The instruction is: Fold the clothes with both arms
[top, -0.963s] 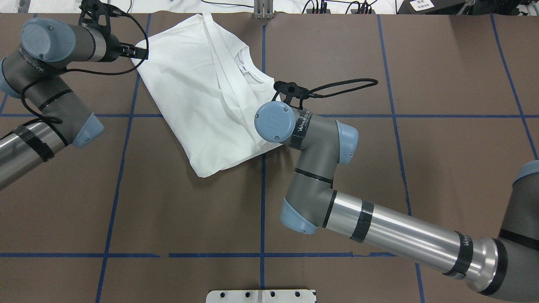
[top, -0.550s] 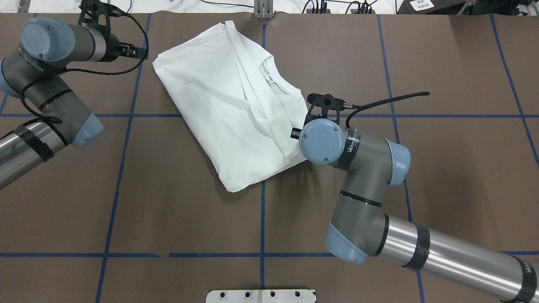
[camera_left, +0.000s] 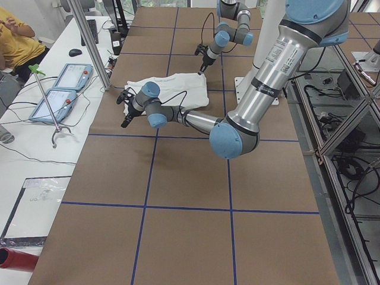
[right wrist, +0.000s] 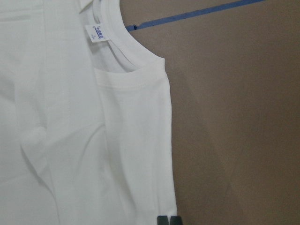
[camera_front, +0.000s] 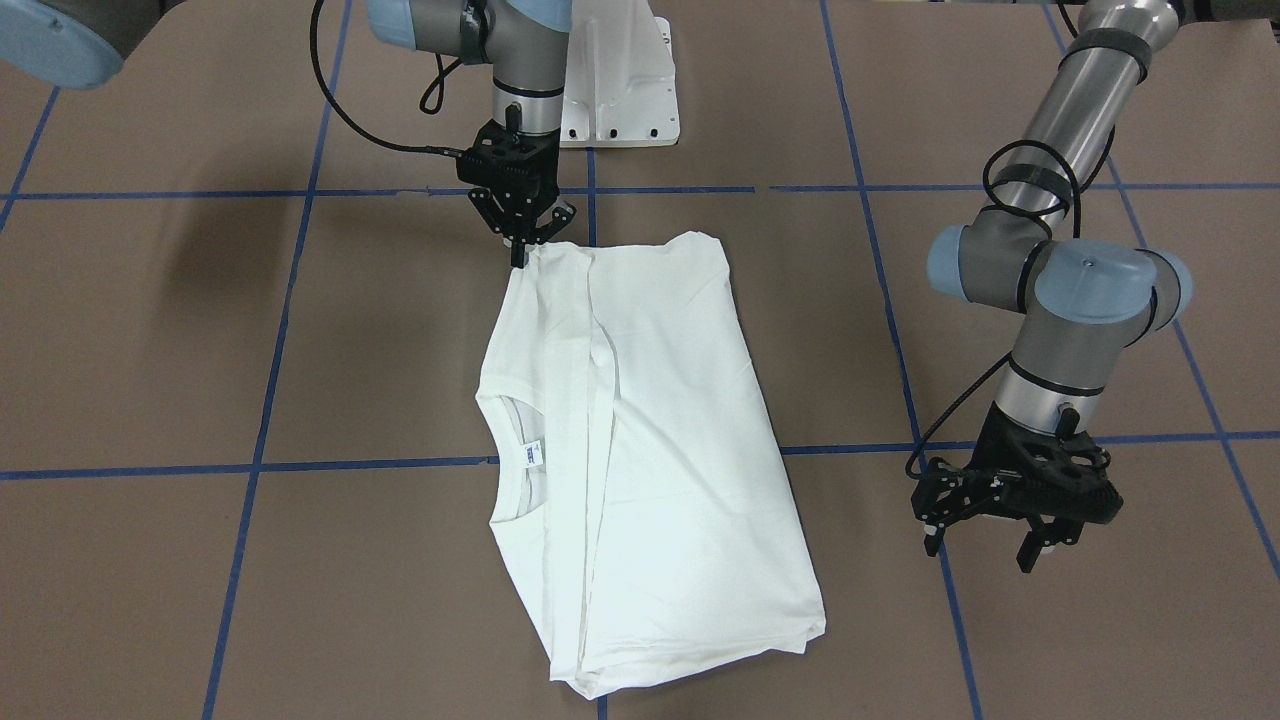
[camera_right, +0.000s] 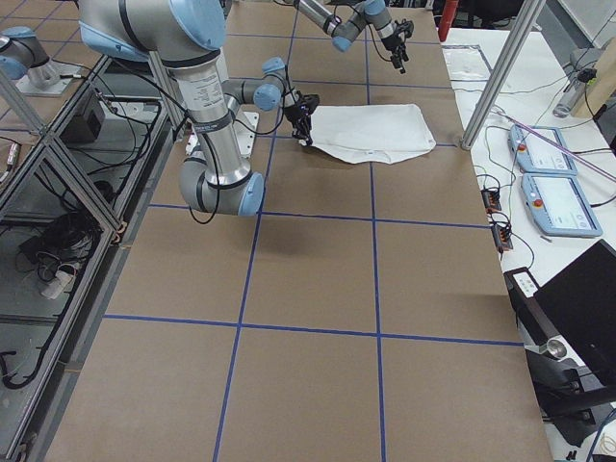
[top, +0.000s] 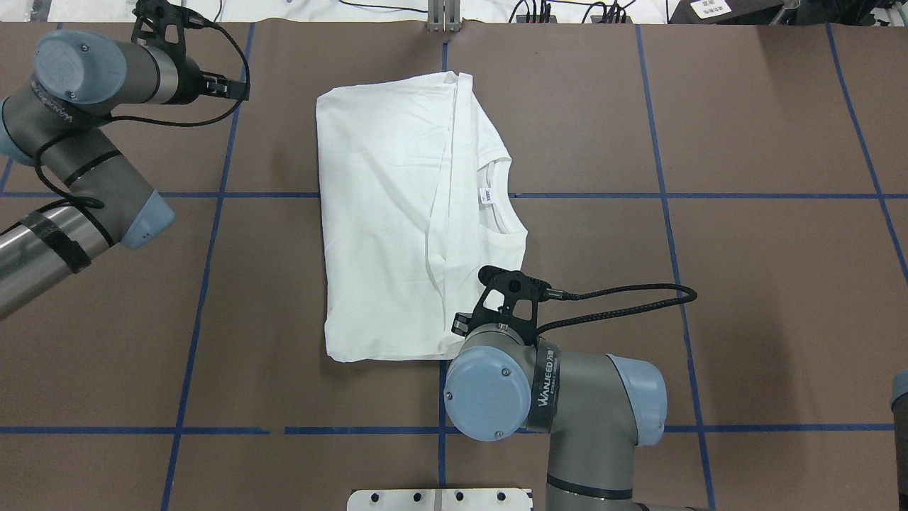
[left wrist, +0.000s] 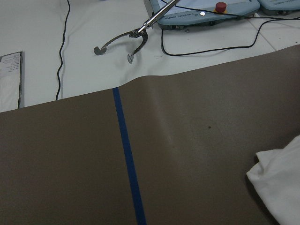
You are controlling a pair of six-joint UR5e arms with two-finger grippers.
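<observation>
Brown table (top: 745, 284); shirt (top: 383, 213) neck label (top: 487, 195) print illegible; right arm (top: 582, 397) marked WANJEED.

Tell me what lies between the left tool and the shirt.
Only bare brown table cover, marked with a blue tape line, separates the left tool from the shirt; the front-facing view shows it.

The white shirt (top: 383, 227) lies flat, folded into a long rectangle. Its ribbed round neck and small label face up on one long side, and a folded strip of cloth runs down its length. The right gripper (camera_front: 519, 258) points down, its fingers pinched together on the neck-side corner nearest the robot. The left gripper (camera_front: 982, 550) hangs with fingers spread off the opposite long edge, near the far corner and clear of the cloth.
</observation>
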